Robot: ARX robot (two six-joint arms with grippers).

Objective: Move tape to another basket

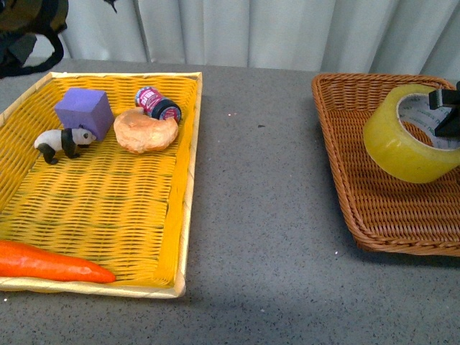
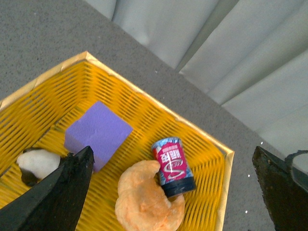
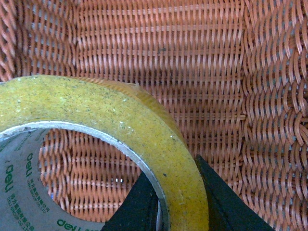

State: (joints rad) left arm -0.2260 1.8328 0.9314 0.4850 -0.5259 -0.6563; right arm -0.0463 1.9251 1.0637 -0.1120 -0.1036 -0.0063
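Note:
The tape (image 1: 406, 139), a wide yellowish roll with a white printed core, hangs tilted over the brown wicker basket (image 1: 374, 194) at the right. My right gripper (image 1: 447, 115) is shut on the tape's wall at the frame's right edge. In the right wrist view the tape (image 3: 120, 125) fills the lower left, with one finger inside the core and one outside, and the basket's weave (image 3: 192, 62) lies below. My left gripper (image 2: 175, 192) is open and empty above the yellow tray (image 2: 211, 144); it is partly in the front view, at the top left.
The yellow woven tray (image 1: 183, 215) at the left holds a purple block (image 1: 84, 110), a toy panda (image 1: 61, 142), a bread piece (image 1: 146, 130), a small pink can (image 1: 158, 103) and a carrot (image 1: 50, 263). Grey tabletop (image 1: 266, 201) lies between tray and basket. Curtain behind.

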